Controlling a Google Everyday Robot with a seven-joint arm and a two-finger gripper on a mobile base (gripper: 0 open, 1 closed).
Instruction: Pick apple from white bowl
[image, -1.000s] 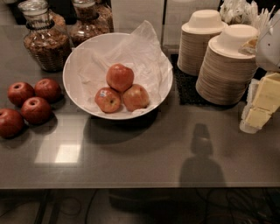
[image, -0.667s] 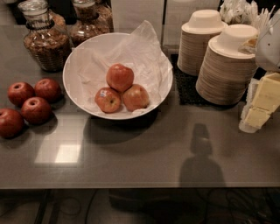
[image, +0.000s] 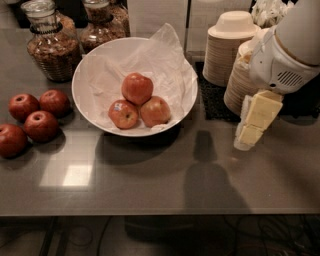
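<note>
The white bowl (image: 79, 98), wide and lined with crumpled white paper, stands on the grey counter left of centre. Three apples lie in it. The evenly orange-red apple (image: 137, 88) sits on top at the back. An apple with a white sticker (image: 123, 114) is at the front left, and a third apple (image: 155, 111) at the front right. My gripper (image: 255, 122), pale yellow under a white wrist, hangs at the right, in front of the paper bowl stacks. It is well to the right of the white bowl and holds nothing that I can see.
Several darker red apples (image: 40, 125) lie on the counter left of the bowl. Two glass jars (image: 52, 42) stand behind it at the left. Stacks of small beige paper bowls (image: 227, 47) stand at the back right on a black mat. The counter's front edge runs along the bottom.
My arm and gripper have moved left, further into view and in front of the paper bowl stacks. The bowl and apples have not moved.
</note>
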